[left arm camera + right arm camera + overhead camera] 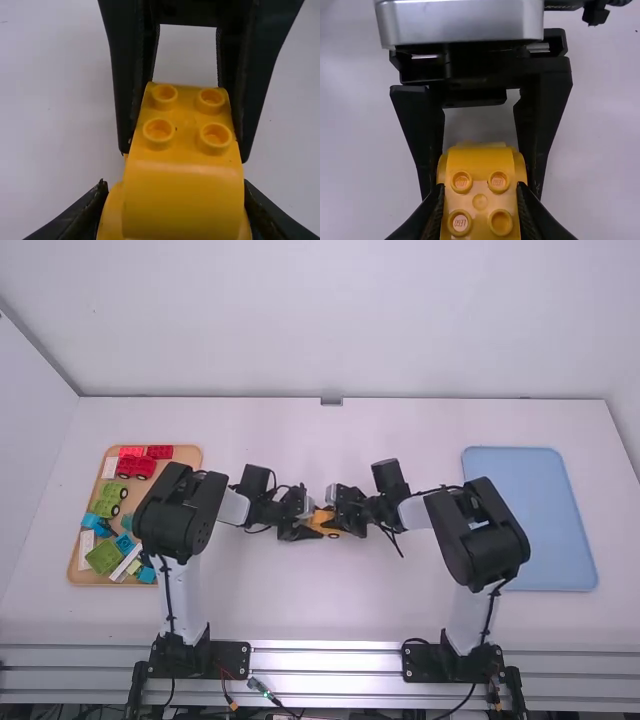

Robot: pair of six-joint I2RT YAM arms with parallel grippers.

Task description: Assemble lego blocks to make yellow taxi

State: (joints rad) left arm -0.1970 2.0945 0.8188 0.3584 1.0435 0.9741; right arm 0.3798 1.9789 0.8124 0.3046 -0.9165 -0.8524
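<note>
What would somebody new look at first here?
Probably the bright yellow toy near the middle of the table, with the left gripper and right gripper both holding it, face to face. Next might come the tan tray of red, green and blue blocks on the left, then the light blue tray on the right.

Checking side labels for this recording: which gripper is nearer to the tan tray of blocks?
Left. The left gripper holds the yellow assembly on its side toward the tan tray; the right gripper holds the opposite side, farther from the tray.
</note>
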